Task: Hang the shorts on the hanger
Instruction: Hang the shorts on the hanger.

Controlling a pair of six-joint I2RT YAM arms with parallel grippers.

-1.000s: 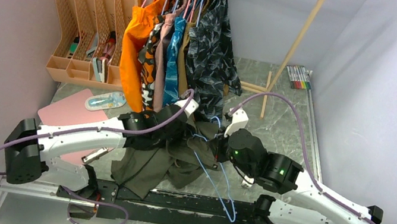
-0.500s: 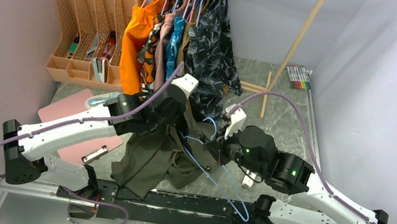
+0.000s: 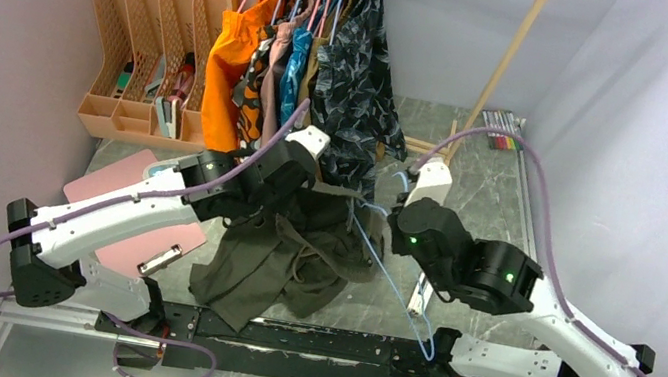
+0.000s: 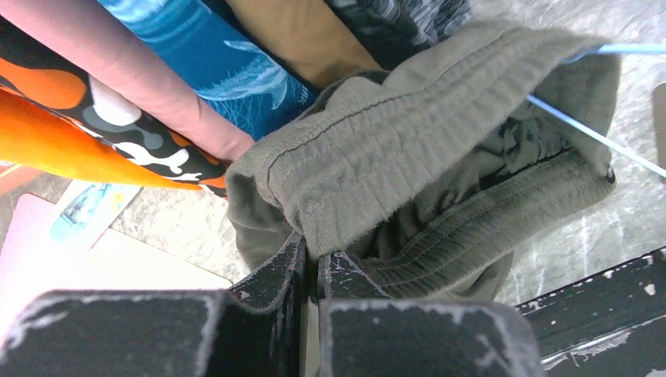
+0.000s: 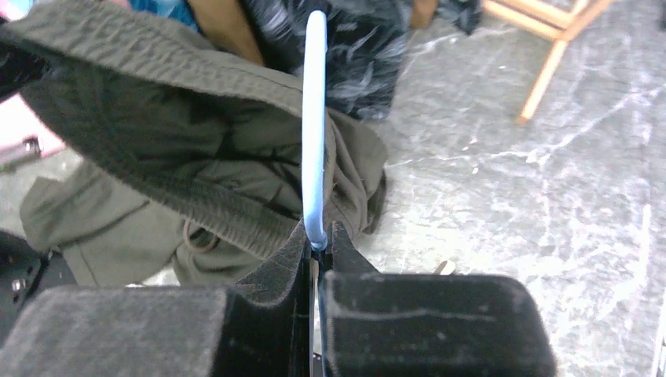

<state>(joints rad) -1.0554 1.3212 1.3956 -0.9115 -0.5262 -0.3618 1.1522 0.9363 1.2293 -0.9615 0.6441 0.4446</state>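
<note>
Left gripper (image 4: pixel 312 263): jaws clenched on the ribbed waistband of the shorts (image 4: pixel 408 149), pinching a fold at its edge. Right gripper (image 5: pixel 318 243): jaws clamped on the thin wire of the hanger (image 5: pixel 315 118), which runs away from the fingers across the open waistband. The shorts are held up at the waist between both arms, just before the hanging garments (image 3: pixel 331 56), their legs draped on the table (image 3: pixel 490 203).
</note>
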